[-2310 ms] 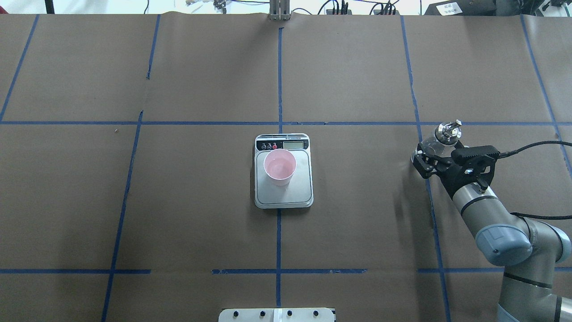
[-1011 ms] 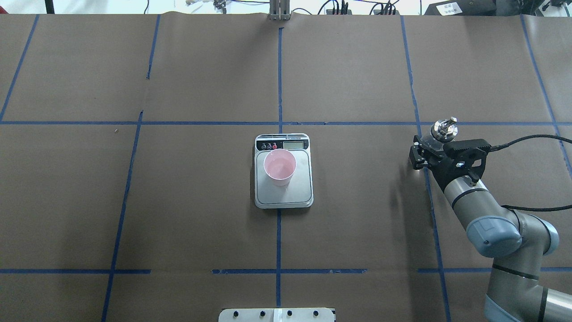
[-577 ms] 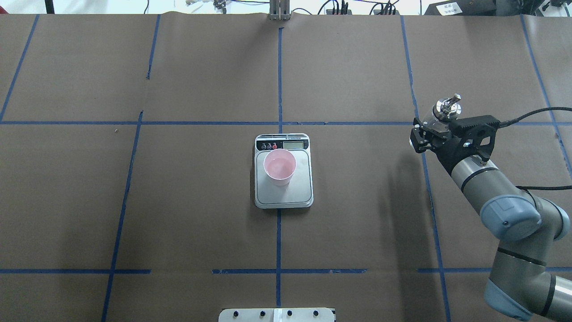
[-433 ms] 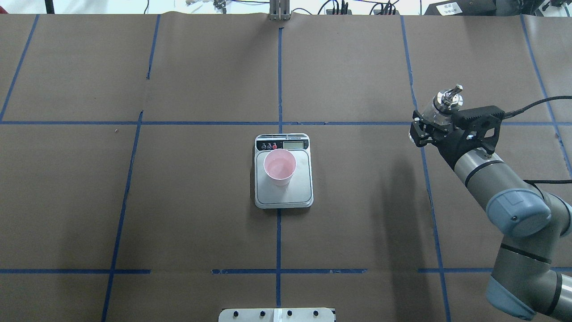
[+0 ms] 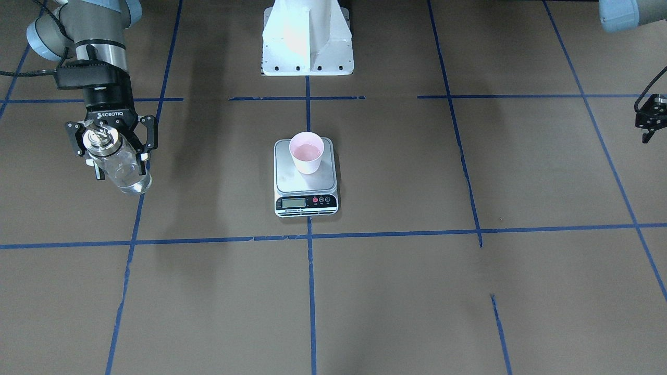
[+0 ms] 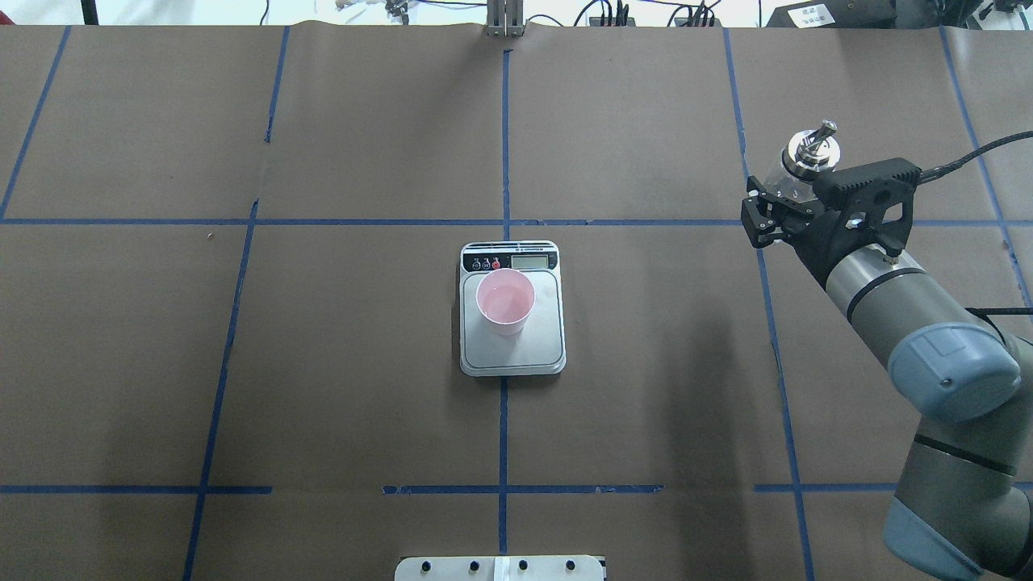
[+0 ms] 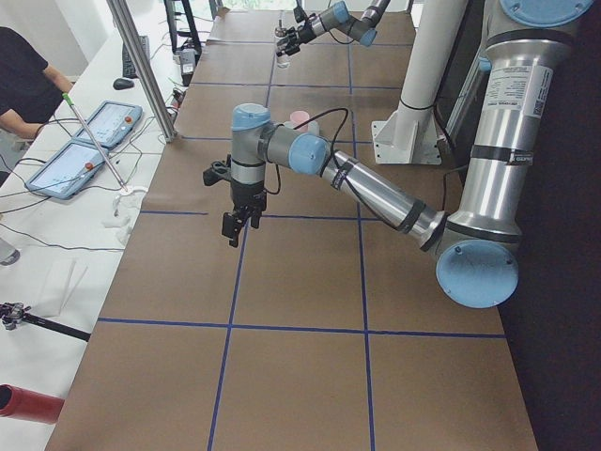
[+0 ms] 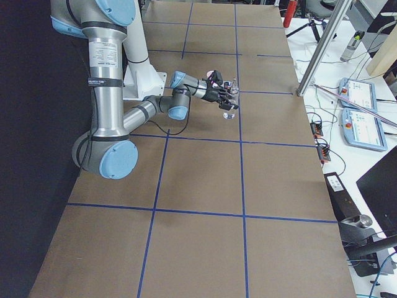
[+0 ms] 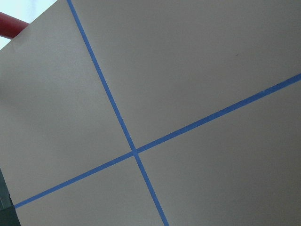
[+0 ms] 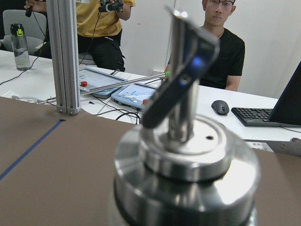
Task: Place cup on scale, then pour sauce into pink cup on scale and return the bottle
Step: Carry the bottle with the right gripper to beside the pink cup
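Note:
The pink cup (image 6: 505, 301) (image 5: 306, 152) stands upright on the steel platform of the scale (image 6: 542, 349) (image 5: 292, 183) at the table's middle. My right gripper (image 6: 781, 208) (image 5: 112, 148) is shut on the clear glass bottle (image 6: 809, 153) (image 5: 124, 171) and holds it in the air at the right, far from the scale. The bottle's silver cap and spout (image 10: 188, 160) fill the right wrist view. The sauce in the glass is too faint to see. My left gripper (image 5: 647, 121) (image 7: 239, 225) hangs open and holds nothing off the left side, over bare table.
Blue tape lines cross the brown table cover. The white robot base (image 5: 307, 41) stands on the near side of the scale. An aluminium post (image 6: 504, 20) rises at the far edge. People sit at a side desk with tablets (image 7: 84, 150) beyond the table.
The right gripper has lifted the bottle off the table and carried it higher and farther from the robot. Cup and scale have not moved.

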{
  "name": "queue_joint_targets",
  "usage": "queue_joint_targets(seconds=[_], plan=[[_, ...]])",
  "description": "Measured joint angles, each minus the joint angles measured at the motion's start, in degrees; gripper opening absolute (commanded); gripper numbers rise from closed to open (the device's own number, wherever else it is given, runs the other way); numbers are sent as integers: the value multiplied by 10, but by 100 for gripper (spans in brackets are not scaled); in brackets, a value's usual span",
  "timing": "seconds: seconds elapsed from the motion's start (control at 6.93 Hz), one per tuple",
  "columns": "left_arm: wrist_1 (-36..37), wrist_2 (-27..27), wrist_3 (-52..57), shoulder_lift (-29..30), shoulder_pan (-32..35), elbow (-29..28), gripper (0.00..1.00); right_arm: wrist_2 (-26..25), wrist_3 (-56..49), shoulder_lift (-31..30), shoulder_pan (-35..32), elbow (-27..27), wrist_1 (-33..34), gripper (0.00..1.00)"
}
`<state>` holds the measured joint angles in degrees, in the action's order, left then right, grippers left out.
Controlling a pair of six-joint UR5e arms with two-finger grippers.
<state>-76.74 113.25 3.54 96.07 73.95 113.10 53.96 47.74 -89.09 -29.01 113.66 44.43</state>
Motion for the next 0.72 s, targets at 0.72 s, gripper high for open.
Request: queue_joint_targets(seconds=[0.72], plan=[[-93, 121, 93, -75, 70, -63, 100, -148, -159, 120, 71, 4, 195, 0]])
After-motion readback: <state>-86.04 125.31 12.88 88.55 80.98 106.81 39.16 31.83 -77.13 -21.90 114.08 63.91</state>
